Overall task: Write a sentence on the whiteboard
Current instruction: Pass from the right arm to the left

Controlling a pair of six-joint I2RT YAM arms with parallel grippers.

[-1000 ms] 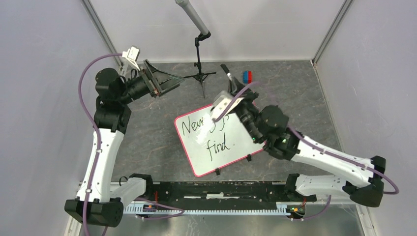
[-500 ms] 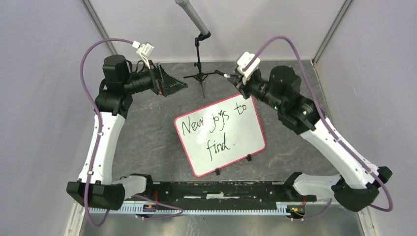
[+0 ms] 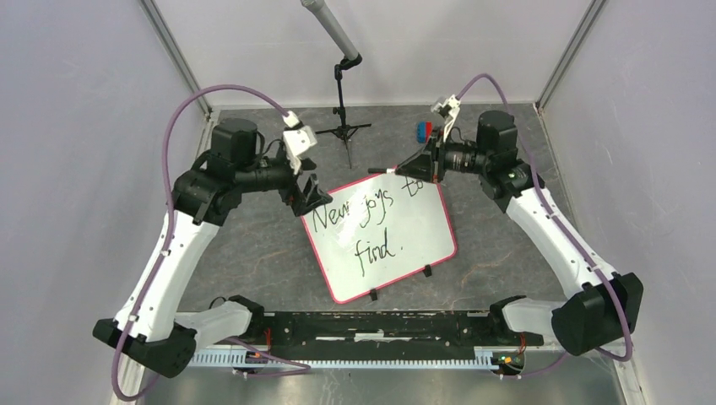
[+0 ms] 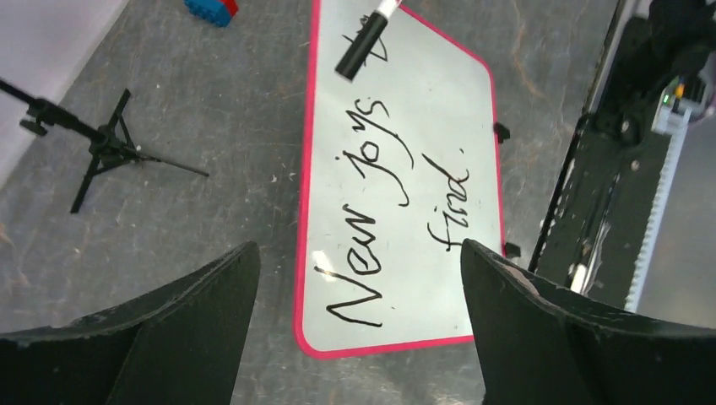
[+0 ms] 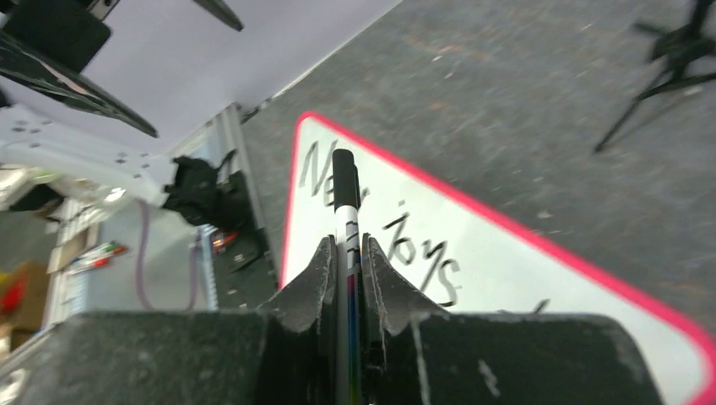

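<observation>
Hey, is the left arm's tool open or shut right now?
Open. In the left wrist view, the left tool has its two fingers wide apart, holding nothing; the whiteboard shows through the gap.

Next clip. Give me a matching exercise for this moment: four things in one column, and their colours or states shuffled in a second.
Things
1. left gripper
2. right gripper
3. the sentence
4. toy block

States
A. blue and red, lying beyond the whiteboard's far edge
B. shut on the marker
C. black handwriting reading "New joys to find."
D. open, holding nothing

Pairs: 1-D, 2-B, 3-C, 4-A
</observation>
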